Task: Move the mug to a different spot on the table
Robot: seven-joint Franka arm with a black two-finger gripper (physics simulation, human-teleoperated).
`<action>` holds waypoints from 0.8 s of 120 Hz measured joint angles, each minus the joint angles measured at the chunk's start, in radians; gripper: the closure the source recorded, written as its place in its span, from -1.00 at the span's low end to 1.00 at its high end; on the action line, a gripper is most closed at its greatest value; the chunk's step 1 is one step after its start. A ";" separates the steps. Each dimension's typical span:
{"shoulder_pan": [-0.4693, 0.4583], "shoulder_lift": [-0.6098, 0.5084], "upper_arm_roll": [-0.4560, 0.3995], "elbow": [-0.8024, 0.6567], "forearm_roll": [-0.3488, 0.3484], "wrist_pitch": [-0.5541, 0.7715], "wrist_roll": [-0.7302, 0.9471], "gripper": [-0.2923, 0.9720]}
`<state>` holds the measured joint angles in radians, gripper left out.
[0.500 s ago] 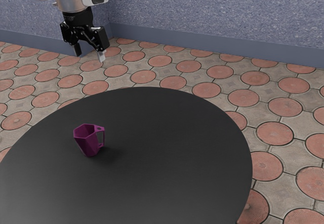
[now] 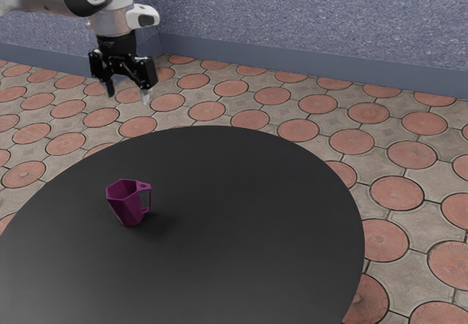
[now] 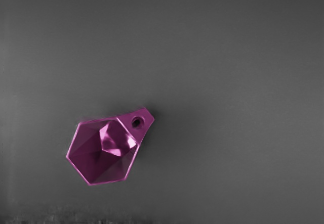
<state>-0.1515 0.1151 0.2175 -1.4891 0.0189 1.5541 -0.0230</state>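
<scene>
A small purple faceted mug [image 2: 129,202] stands upright on the round black table [image 2: 241,214], toward the exterior view's left, its handle facing the exterior view's right. My black gripper [image 2: 129,92] hangs high above the table, well over the mug, pointing down with its fingers apart and nothing between them. From the hand's camera the mug [image 3: 107,148] is seen from above, open mouth up, handle sticking out to one side.
The table's dark top spreads wide to the exterior view's right of the mug. Around it lies a floor of red round pavers [image 2: 395,192], with a blue-grey wall [image 2: 307,9] behind.
My hand has turned at the wrist and dropped slightly, shifting a little to the exterior view's right. The mug has not moved.
</scene>
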 joint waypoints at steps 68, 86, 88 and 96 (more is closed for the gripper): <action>0.063 0.187 0.049 -0.051 -0.062 0.023 0.010 -0.54; 0.062 0.194 0.042 -0.088 -0.044 0.075 0.096 -0.54; 0.062 0.196 0.042 -0.091 -0.039 0.086 0.111 -0.54; 0.062 0.202 0.041 -0.113 -0.023 0.136 0.178 -0.54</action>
<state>-0.0892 0.3167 0.2581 -1.6016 -0.0040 1.6904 0.1551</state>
